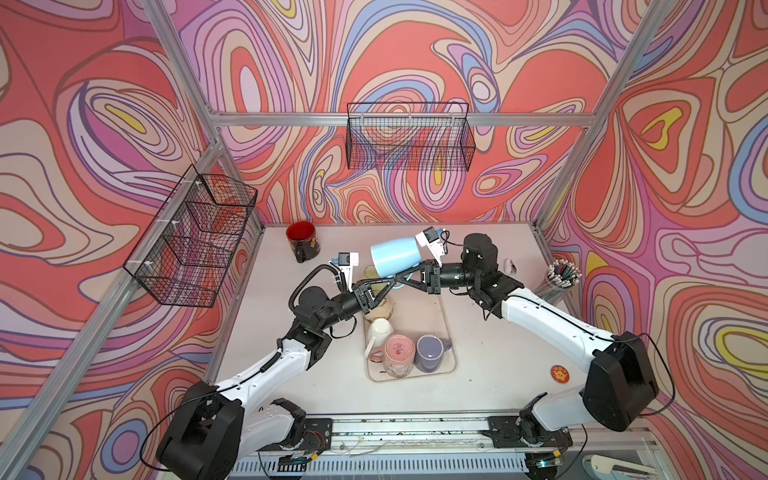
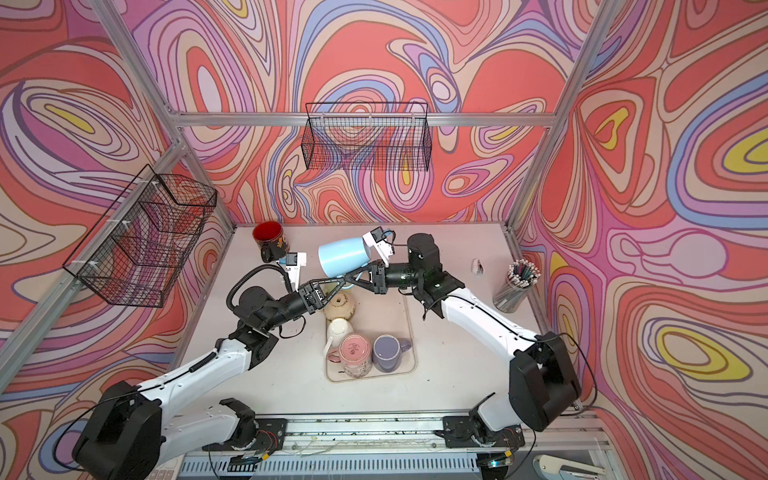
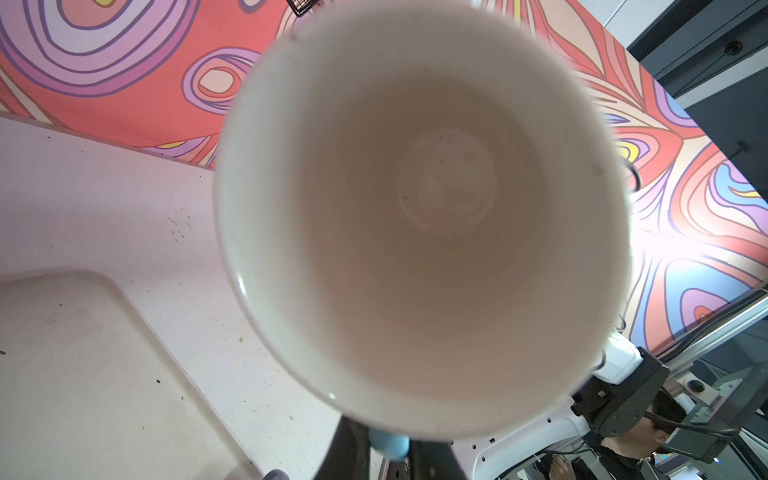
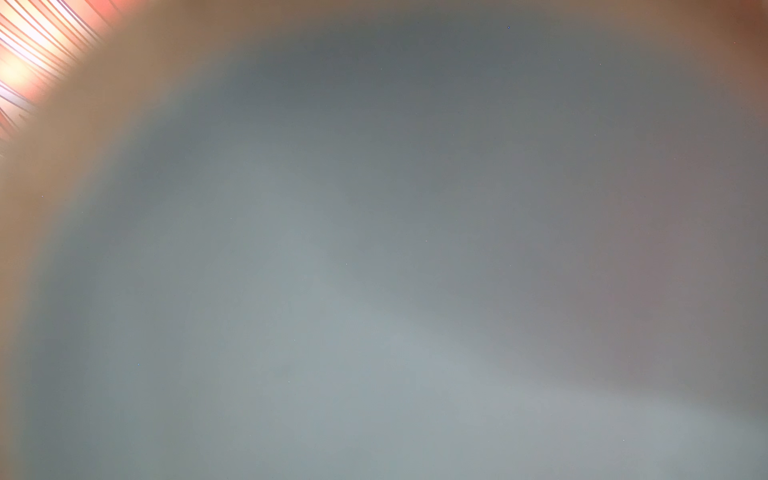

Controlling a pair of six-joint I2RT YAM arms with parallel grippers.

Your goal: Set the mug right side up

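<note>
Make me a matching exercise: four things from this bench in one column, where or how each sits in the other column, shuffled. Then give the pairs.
Things
1. blue mug
2. red mug
3. pink mug
4. pencil cup

Places and states
A. upside down on the tray
B. by the right edge of the table
C. in the air, tipped sideways
D. upright, at the back left of the table

Pairs: 1-C, 2-D, 3-A, 4-B
</note>
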